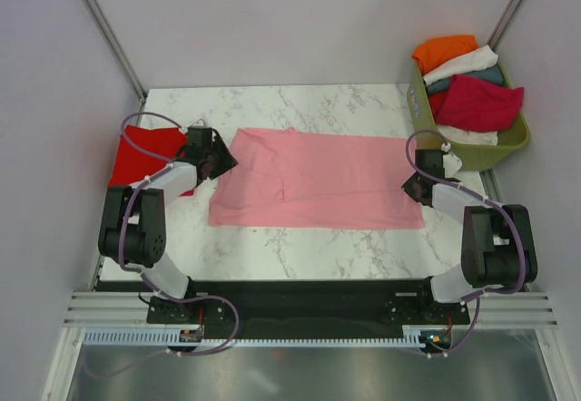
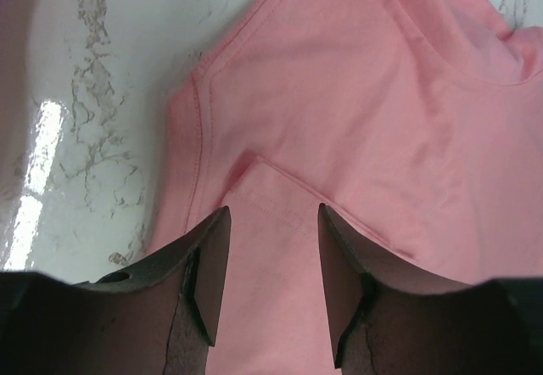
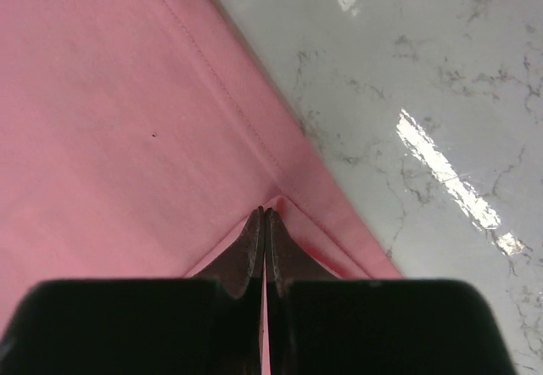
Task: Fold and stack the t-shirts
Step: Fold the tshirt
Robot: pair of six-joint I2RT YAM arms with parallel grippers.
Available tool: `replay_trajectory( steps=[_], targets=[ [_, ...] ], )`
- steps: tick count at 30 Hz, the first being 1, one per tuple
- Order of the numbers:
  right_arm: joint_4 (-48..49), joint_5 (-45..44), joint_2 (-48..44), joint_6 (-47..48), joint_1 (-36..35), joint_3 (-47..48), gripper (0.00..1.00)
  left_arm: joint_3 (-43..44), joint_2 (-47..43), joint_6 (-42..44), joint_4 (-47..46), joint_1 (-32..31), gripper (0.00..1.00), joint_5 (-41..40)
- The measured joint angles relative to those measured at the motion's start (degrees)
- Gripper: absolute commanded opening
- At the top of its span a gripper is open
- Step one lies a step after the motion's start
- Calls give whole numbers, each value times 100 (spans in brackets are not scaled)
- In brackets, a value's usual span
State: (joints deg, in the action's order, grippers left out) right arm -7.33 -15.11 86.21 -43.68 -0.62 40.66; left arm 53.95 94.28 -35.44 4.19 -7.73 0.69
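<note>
Two fingers [image 3: 246, 256] of the right gripper [image 3: 264, 214] are pressed tightly together, with a thin ridge of pink cloth caught between them. They pinch the pink t-shirt [image 3: 102, 120] at its stitched hem edge, where the fabric lifts slightly toward the tips. The fingers [image 2: 208, 273] of the left gripper [image 2: 273, 214] stand apart with nothing between them. They are poised over the opposite, collar end of the same shirt, above a folded-in sleeve and just short of the curved neckline. Whether their tips touch the cloth cannot be told.

In the top view the pink t-shirt [image 1: 318, 179] lies spread flat as a long rectangle on the marble table [image 1: 300, 238], its hem toward the right arm and its shoulders toward the left arm. The right gripper [image 1: 416, 188] sits on the hem edge, and the left gripper [image 1: 221, 161] sits near the middle of the shoulder end.

Just beyond the shoulder end of the pink shirt, a bright red t-shirt [image 1: 136, 151] lies on the table, partly covered by the left arm. Beyond the hem end, toward the far side, stands an olive-green basket [image 1: 481, 154]. It is heaped with an orange t-shirt [image 1: 445, 52] on top, then a white one [image 1: 463, 63], a teal one [image 1: 490, 74] and a crimson one [image 1: 477, 102].
</note>
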Motion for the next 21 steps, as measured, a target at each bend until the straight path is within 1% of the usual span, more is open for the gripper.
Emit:
replay_trajectory(
  steps=[3, 6, 8, 10, 14, 21],
  targets=[
    [9, 0, -2, 2, -39, 0, 0, 153, 245, 31, 7, 0, 46, 7],
    [11, 2, -4, 2, -39, 0, 0, 380, 516, 59, 13, 0, 43, 22],
    [15, 2, -7, 2, -39, 0, 0, 503, 658, 70, 15, 0, 42, 33],
    [20, 4, -22, 2, -39, 0, 0, 610, 809, 79, 20, 0, 39, 33],
    [52, 4, -42, 2, -39, 0, 0, 748, 1038, 90, 42, 0, 29, 33],
    [52, 9, -79, 0, -39, 0, 0, 850, 1204, 98, 160, 0, 31, 26]
  ],
)
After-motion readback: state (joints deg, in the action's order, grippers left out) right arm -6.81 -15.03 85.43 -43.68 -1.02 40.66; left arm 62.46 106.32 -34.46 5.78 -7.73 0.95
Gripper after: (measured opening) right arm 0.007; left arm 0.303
